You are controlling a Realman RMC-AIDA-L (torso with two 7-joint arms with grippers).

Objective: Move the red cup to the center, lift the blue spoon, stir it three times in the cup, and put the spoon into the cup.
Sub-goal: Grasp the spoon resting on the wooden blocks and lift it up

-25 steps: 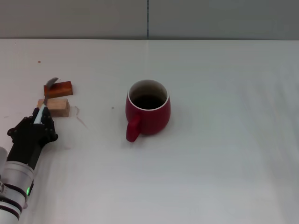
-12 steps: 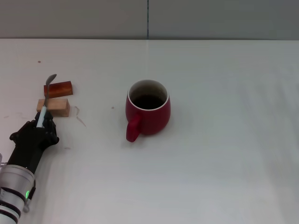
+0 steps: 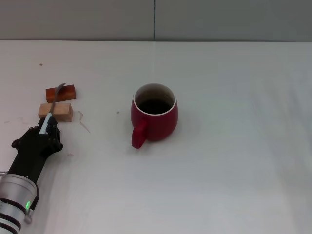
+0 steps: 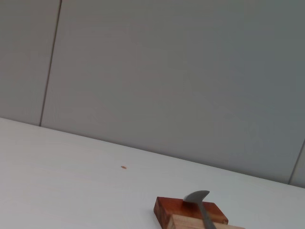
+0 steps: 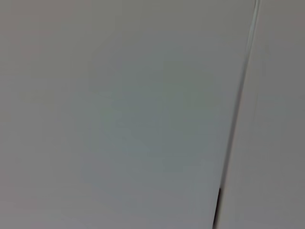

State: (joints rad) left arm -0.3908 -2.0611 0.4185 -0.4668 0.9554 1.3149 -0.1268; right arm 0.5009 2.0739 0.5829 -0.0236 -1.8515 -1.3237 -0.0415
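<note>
Left gripper (image 3: 43, 132) sits low at the robot's left in the head view, black fingers pinched on the pale handle of the blue spoon (image 3: 52, 108); the silver neck and bowl run up and away from the gripper, the bowl over the orange-red block (image 3: 61, 92), the neck crossing the tan block (image 3: 56, 111). Both blocks lie just beyond the fingertips, red one behind tan one, close together. Table (image 3: 219, 146) is plain white, matte, with a few small marks near the gripper; a grey panelled wall with one vertical seam closes its far edge. Red cup (image 3: 154, 116) stands upright well to the gripper's right and a little farther out: glossy dark red, cream rim, dark inside, handle toward the robot. Surface between gripper and cup is bare, as is everything past the cup. Right arm is out of this view. Left wrist view: spoon bowl (image 4: 197, 196) hangs just above the top of the orange-red block (image 4: 171, 208), neck running back toward the camera over the tan block (image 4: 190, 223); white table, one brown speck, grey wall behind. Own fingers not visible here. Right wrist view: only grey wall panel with a dark seam; right gripper's state cannot be told.
</note>
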